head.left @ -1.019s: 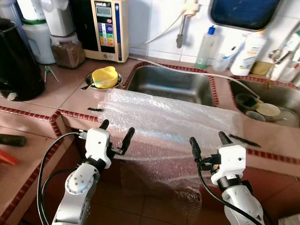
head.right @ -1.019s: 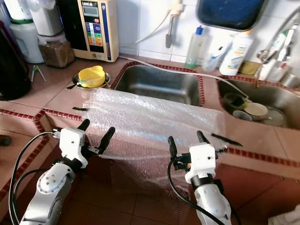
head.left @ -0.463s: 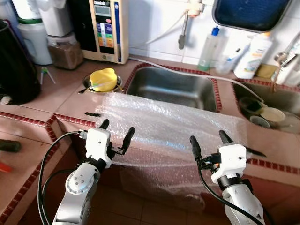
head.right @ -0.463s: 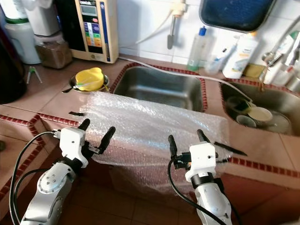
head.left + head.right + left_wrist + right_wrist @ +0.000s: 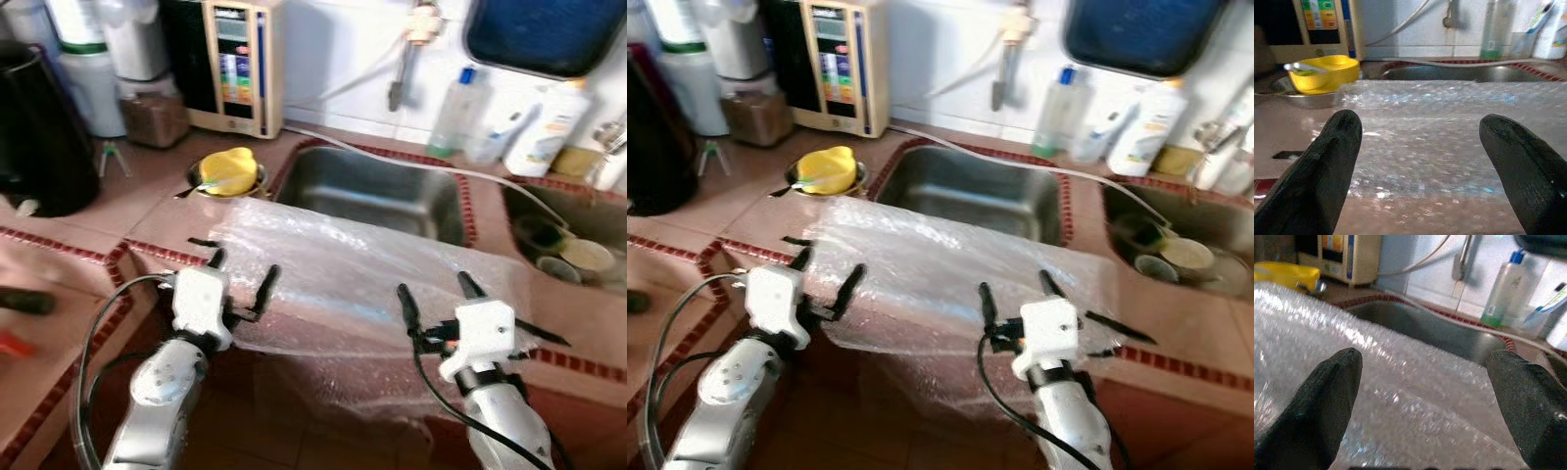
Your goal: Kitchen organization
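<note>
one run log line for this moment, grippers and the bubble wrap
left gripper: open, at bubble wrap near edge | right gripper: open, same edge | wrap: draped over counter edge before sink, ungrasped

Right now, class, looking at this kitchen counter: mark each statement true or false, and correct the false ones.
1. The bubble wrap lies on the counter in front of the sink. True.
2. The left gripper is shut on the wrap. False: its fingers are spread open, holding nothing.
3. The right gripper is open. True.
4. The yellow bowl sits inside the sink. False: it rests on the counter to the sink's left.
</note>
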You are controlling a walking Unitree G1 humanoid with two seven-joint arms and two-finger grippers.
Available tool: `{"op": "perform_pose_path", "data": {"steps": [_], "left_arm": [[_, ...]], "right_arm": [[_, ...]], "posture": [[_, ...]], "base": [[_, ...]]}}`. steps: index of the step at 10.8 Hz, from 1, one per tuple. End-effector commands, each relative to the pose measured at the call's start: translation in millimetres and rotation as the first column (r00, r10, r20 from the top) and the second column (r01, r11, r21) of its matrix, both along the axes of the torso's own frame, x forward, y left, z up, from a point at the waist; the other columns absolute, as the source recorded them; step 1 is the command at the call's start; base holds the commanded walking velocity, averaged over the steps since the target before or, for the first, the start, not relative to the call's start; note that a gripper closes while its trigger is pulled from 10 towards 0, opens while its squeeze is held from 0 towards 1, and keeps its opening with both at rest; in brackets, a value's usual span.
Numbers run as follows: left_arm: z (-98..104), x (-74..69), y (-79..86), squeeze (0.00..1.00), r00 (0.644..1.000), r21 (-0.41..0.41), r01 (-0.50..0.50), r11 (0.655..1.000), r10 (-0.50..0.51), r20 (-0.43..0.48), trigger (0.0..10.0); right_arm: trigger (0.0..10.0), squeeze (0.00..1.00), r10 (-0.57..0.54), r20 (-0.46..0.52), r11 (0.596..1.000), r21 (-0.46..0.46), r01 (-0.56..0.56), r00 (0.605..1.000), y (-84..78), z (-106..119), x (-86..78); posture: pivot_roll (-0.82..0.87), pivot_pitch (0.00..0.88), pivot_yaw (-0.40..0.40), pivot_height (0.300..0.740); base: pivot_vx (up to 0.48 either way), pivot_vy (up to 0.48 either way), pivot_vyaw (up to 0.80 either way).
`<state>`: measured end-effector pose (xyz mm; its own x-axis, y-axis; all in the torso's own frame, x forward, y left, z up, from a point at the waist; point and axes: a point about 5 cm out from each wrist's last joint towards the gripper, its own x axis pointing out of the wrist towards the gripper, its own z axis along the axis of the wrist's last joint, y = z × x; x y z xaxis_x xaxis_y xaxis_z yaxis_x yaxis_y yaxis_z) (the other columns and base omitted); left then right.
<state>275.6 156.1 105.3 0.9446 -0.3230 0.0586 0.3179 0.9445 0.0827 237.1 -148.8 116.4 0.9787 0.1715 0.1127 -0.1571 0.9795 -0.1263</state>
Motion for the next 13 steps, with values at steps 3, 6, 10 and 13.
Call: {"op": "perform_pose_path", "data": {"steps": [3, 6, 10, 13], "left_arm": [[1.3, 1.6, -9.1, 0.00, 0.999, -0.009, 0.031, 0.999, -0.031, 0.009, 10.0], [0.3, 1.3, -9.4, 0.00, 0.999, -0.011, 0.034, 0.999, -0.034, 0.007, 10.0], [-0.2, -0.5, -12.2, 0.00, 0.999, -0.011, 0.044, 0.999, -0.044, 0.006, 10.0], [0.4, -1.0, -12.7, 0.00, 0.999, -0.011, 0.048, 0.999, -0.048, 0.007, 10.0]], "right_arm": [[10.0, 0.00, -0.010, 0.003, 1.000, -0.029, 0.010, 1.000, -7.3, -1.1, -1.4], [10.0, 0.00, -0.011, -0.002, 1.000, -0.028, 0.011, 1.000, -7.0, -2.5, -1.7], [10.0, 0.00, -0.010, -0.010, 0.999, -0.035, 0.010, 1.000, -8.4, -5.0, -4.9], [10.0, 0.00, -0.005, -0.009, 0.999, -0.037, 0.005, 1.000, -6.8, -5.2, -5.8]], "posture": [[0.06, 0.000, -0.056, 0.740], [0.06, 0.000, -0.056, 0.740], [0.05, 0.000, -0.053, 0.740], [0.05, 0.000, -0.052, 0.740]], "base": [[0.310, 0.000, 0.00], [0.303, 0.000, 0.00], [0.304, 0.000, 0.00], [0.289, 0.000, 0.27]]}}
